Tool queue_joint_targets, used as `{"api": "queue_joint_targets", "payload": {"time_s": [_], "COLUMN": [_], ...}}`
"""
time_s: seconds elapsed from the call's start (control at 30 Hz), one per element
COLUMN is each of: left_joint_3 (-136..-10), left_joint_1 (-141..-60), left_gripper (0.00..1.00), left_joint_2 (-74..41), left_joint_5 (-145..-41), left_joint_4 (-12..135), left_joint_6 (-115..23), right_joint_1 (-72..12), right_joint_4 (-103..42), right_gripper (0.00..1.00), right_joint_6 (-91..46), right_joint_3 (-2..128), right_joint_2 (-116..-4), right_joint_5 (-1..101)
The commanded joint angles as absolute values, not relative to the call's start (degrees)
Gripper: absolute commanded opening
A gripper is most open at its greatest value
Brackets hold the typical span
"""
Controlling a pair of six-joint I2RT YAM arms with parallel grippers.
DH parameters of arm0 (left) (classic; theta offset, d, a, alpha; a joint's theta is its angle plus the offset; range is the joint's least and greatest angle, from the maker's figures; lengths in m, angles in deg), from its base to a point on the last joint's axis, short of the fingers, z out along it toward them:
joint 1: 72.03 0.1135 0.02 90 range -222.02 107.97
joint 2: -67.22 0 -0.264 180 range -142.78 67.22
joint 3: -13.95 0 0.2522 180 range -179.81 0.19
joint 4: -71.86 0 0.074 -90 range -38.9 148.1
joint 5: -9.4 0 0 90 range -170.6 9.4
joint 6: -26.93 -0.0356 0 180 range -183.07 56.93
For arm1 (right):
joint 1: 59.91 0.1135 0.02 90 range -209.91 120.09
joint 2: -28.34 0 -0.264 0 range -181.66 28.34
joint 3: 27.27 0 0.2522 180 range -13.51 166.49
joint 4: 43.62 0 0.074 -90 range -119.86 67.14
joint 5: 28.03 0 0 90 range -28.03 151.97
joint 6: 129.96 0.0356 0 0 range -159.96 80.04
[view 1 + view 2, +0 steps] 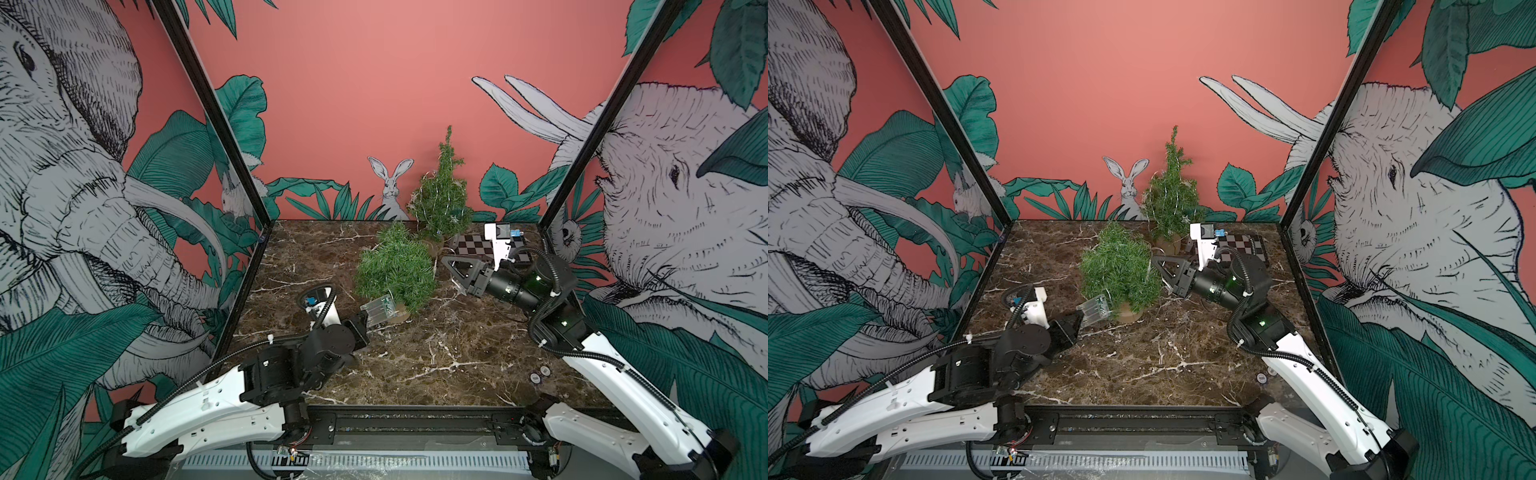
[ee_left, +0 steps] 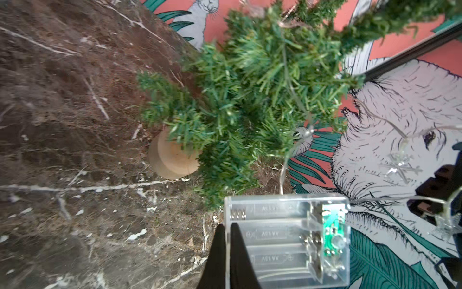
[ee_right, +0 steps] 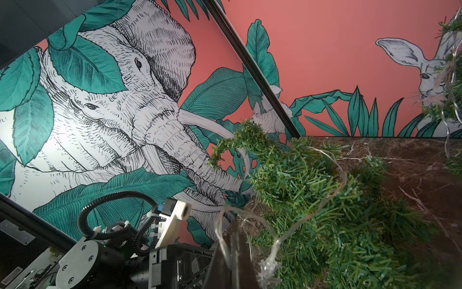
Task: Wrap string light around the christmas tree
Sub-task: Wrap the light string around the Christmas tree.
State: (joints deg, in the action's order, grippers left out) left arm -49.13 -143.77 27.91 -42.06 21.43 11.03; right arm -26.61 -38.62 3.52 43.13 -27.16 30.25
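Both arms I drive, left arm (image 1: 199,411) and right arm (image 1: 590,432): white moulded link shells dotted with small screws, joined by black cylindrical joint housings. Black corrugated conduit (image 3: 117,193), fastened with white zip ties, runs along each. White wrist-camera bracket (image 1: 498,245) with blue connector (image 1: 515,233). Black, open-framed triangular fingers (image 1: 446,261). Green indicator lights (image 1: 564,323) on my right arm's joints.

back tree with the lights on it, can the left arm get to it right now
Probably not directly: the front tree stands between the left gripper and the back tree, and that gripper is shut on the battery box.
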Motion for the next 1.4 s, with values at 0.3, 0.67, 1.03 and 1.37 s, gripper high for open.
{"api": "queue_joint_targets", "payload": {"time_s": [0.3,0.67,1.03,1.37], "left_joint_3": [-40.9,-42.2,-40.0,-38.3], "left_joint_1": [-143.9,-143.9,-144.7,-144.7], "left_gripper": [0.00,0.00,0.00,0.00], "left_joint_2": [29.5,13.0,9.2,4.4], "left_joint_5": [-36.6,-52.0,-49.6,-45.1], "left_joint_4": [14.7,32.7,40.1,43.2], "left_joint_6": [27.7,23.5,25.0,27.0], "right_joint_1": [-25.4,-24.8,-24.9,-24.9], "right_joint_4": [-42.3,-42.1,-41.5,-40.2], "right_gripper": [0.00,0.02,0.03,0.05], "right_joint_6": [2.8,1.3,1.4,0.1], "right_joint_3": [44.1,44.5,43.8,42.6], "right_joint_2": [-28.1,-28.0,-26.5,-22.9], "right_joint_5": [30.4,29.2,27.3,27.0]}}
